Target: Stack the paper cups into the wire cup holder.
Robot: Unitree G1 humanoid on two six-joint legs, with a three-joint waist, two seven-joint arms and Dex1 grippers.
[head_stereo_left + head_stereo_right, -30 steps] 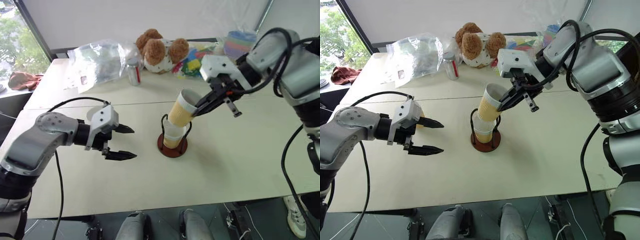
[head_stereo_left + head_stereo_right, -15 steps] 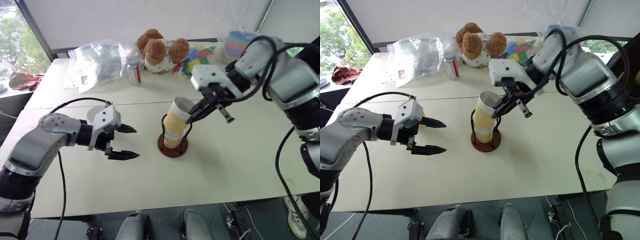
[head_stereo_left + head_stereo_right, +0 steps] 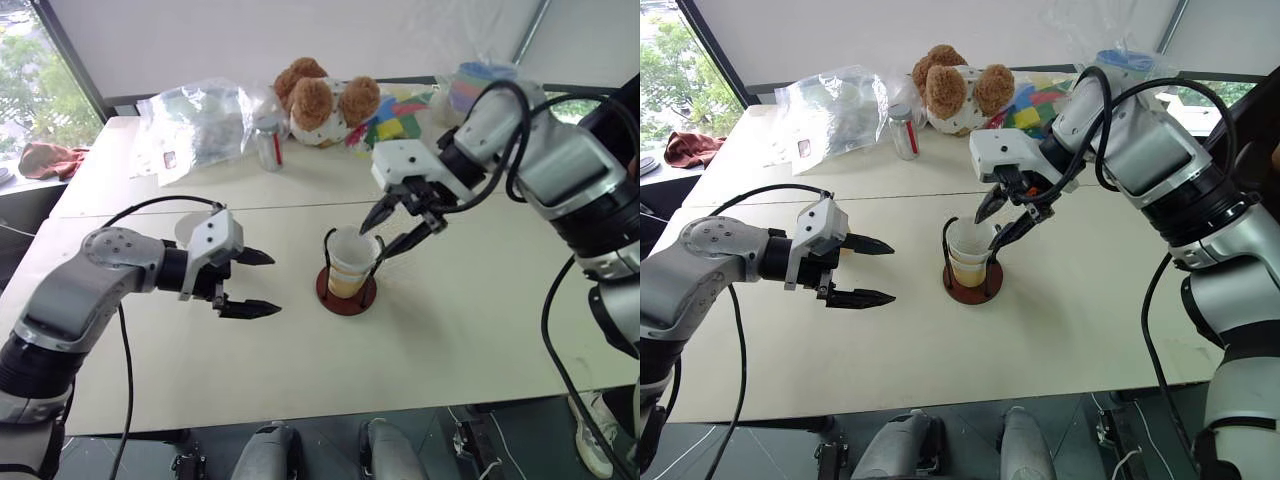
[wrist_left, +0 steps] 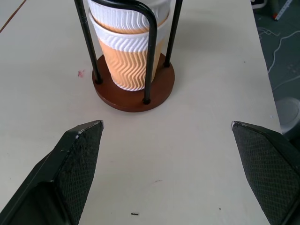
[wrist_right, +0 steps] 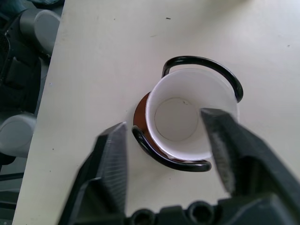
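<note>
paper cups (image 3: 352,262) nested in wire cup holder (image 3: 346,291) | left pincer (image 3: 262,283) wide | right pincer (image 3: 393,228) partly open | no legible writing

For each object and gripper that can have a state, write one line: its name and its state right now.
paper cups: nested upright inside the holder, released.
wire cup holder: upright on the table, loaded.
right gripper: open, just above the cups.
left gripper: open, empty, beside the holder.
plastic bag: crumpled, lying on the table.
</note>
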